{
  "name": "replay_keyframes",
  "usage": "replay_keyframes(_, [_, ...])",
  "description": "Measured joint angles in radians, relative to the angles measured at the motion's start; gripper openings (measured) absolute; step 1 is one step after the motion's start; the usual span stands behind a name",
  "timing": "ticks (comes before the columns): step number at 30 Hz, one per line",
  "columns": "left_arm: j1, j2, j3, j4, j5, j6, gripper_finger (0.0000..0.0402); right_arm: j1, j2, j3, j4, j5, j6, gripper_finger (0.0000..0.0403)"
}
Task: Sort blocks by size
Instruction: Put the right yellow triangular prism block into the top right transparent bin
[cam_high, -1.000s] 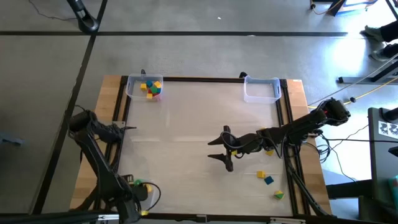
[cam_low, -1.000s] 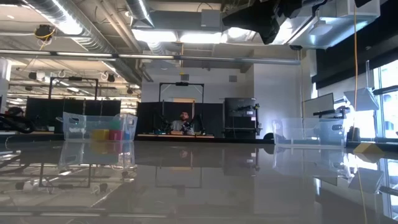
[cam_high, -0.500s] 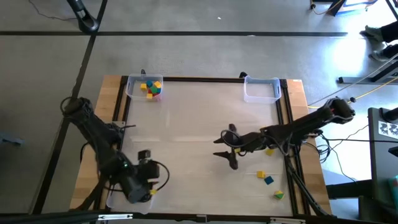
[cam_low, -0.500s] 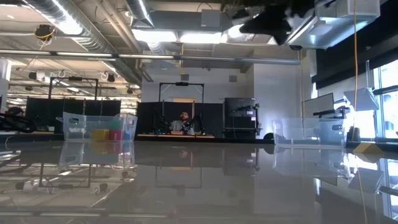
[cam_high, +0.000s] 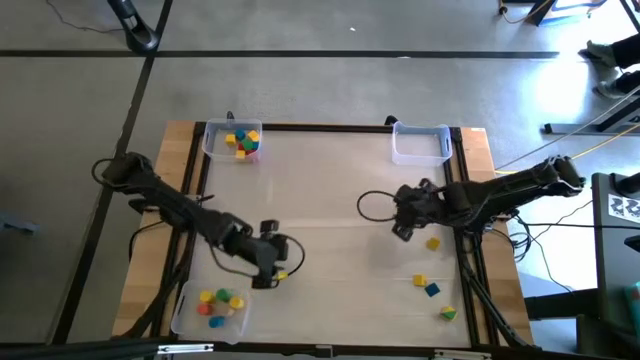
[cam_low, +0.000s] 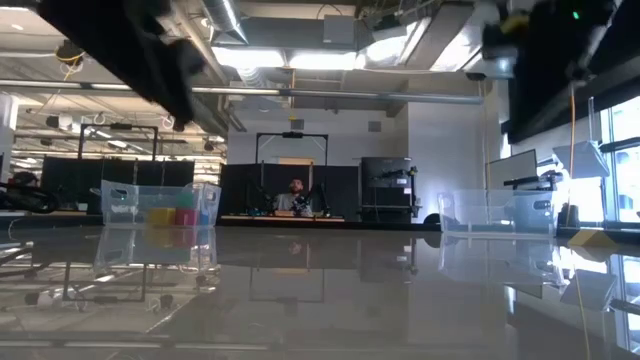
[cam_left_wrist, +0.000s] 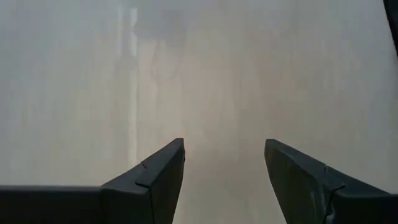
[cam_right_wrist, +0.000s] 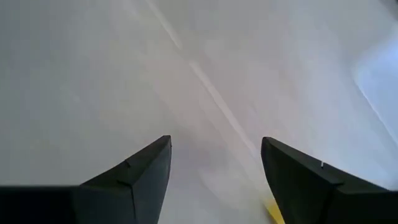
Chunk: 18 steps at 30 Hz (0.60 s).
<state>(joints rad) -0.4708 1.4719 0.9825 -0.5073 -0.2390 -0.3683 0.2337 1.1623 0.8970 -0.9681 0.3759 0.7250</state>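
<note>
Both grippers hang open over bare table with nothing between their fingers. My left gripper (cam_high: 268, 270) is over the near-left middle of the table, its open fingers (cam_left_wrist: 155, 180) showing in the left wrist view. My right gripper (cam_high: 402, 224) is right of centre; its fingers (cam_right_wrist: 140, 174) stand apart above the table. Loose blocks lie on the table at the near right: a yellow one (cam_high: 432, 243), another yellow one (cam_high: 420, 280), a blue one (cam_high: 431, 290) and one by the edge (cam_high: 448, 314). A yellow block's corner (cam_right_wrist: 271, 211) shows beside the right fingers.
A clear tray (cam_high: 208, 306) at the near left holds several blocks. Another tray (cam_high: 232, 141) at the far left holds several more, also seen in the low view (cam_low: 160, 215). A third clear tray (cam_high: 420, 144) stands at the far right. Wooden rails (cam_high: 190, 180) border the table.
My left gripper has swung from the near-left corner toward the table's middle, uncovering the near-left tray. My right gripper has drawn back toward the table's right edge and tipped from nearly level to pointing down.
</note>
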Motion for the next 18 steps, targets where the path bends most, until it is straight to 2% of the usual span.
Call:
replay_keyframes(7, [0.123, -0.029, -0.107, 0.156, 0.001, 0.097, 0.021, -0.2, 0.04, -0.002, -0.288, -0.111, -0.048, 0.0248])
replay_keyframes(13, [0.193, -0.029, -0.112, 0.154, 0.002, 0.195, 0.021, -0.354, 0.124, -0.041, -0.267, -0.232, -0.284, 0.0248])
replay_keyframes(18, [0.24, -0.029, -0.112, 0.141, 0.001, 0.273, 0.021, -0.422, 0.235, -0.069, -0.26, -0.267, -0.422, 0.0248])
